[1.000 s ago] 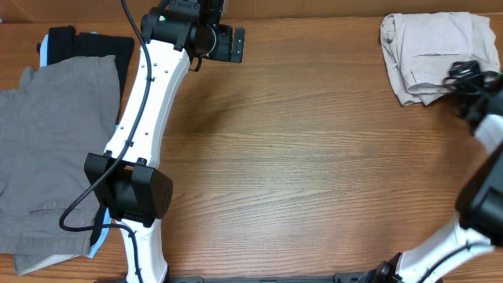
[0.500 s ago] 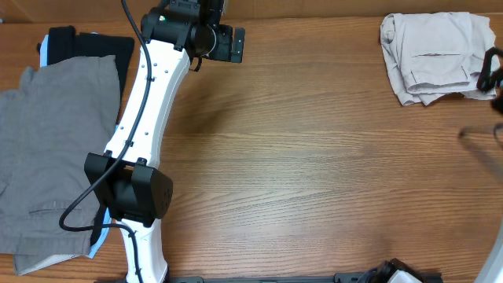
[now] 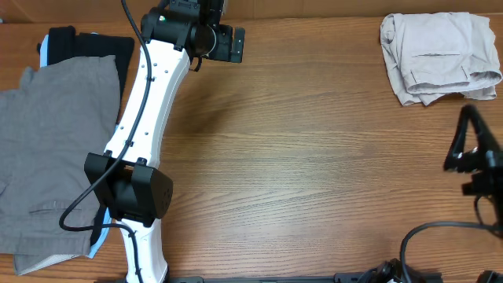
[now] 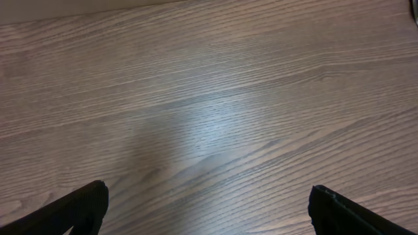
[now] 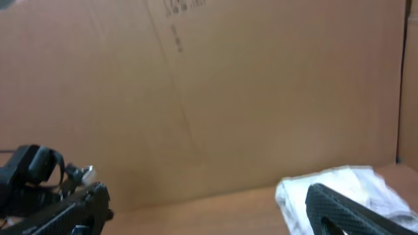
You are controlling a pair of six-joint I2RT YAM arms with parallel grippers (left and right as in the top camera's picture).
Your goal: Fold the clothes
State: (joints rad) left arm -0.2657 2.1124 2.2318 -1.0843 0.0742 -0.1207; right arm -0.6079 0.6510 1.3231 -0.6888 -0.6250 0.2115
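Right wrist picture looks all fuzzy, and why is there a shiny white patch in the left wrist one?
Right wrist view: yes, soft all over, the shorts just a pale smudge. Left wrist view: that patch is light glaring off the table, though the wood grain around it shows clearly. Overhead view: sharp, with a faint shadow beside the left arm.

Wood-grain table (cardboard wall behind).

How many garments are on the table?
4: beige shorts at the far right; grey trousers at left, lying over a black garment and a light-blue garment. Others may hide underneath.
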